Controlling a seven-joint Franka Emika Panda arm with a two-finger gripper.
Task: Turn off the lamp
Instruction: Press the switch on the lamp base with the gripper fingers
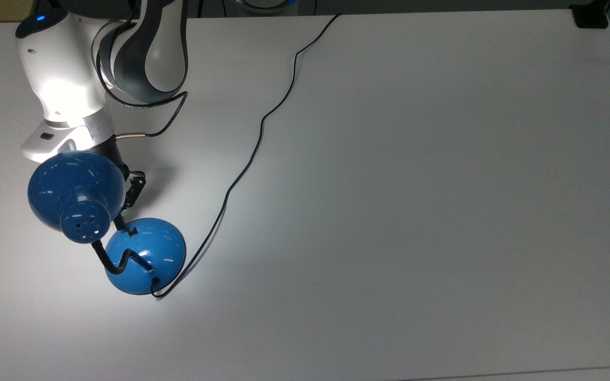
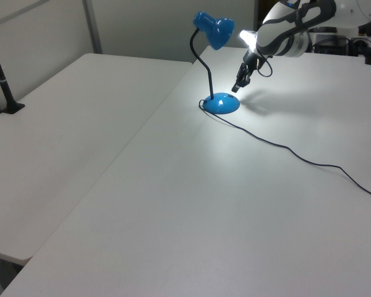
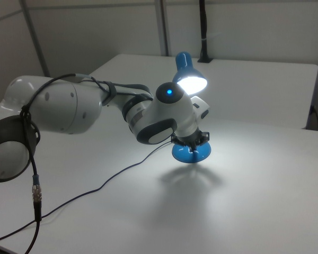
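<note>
The glossy blue lamp is lit and throws a bright pool on the white table. In the top view its bell shade (image 1: 74, 193) sits above-left of the dome base (image 1: 149, 256), joined by the bent black gooseneck (image 1: 117, 265). The small black switch (image 1: 132, 231) lies on the base's upper edge. My gripper (image 1: 120, 224) reaches down under the shade, its tip just left of the switch. In the left view the gripper (image 2: 235, 88) tapers to a shut point just above the base (image 2: 222, 103), right of the shade (image 2: 215, 30). The glowing shade (image 3: 190, 75) appears in the right view.
The thin black cord (image 1: 260, 127) runs from the base up across the table to its far edge. My white arm (image 1: 98, 63) looms over the top view's upper left. A black clamp (image 1: 590, 16) sits at the far right corner. A second table (image 2: 62, 124) adjoins in the left view.
</note>
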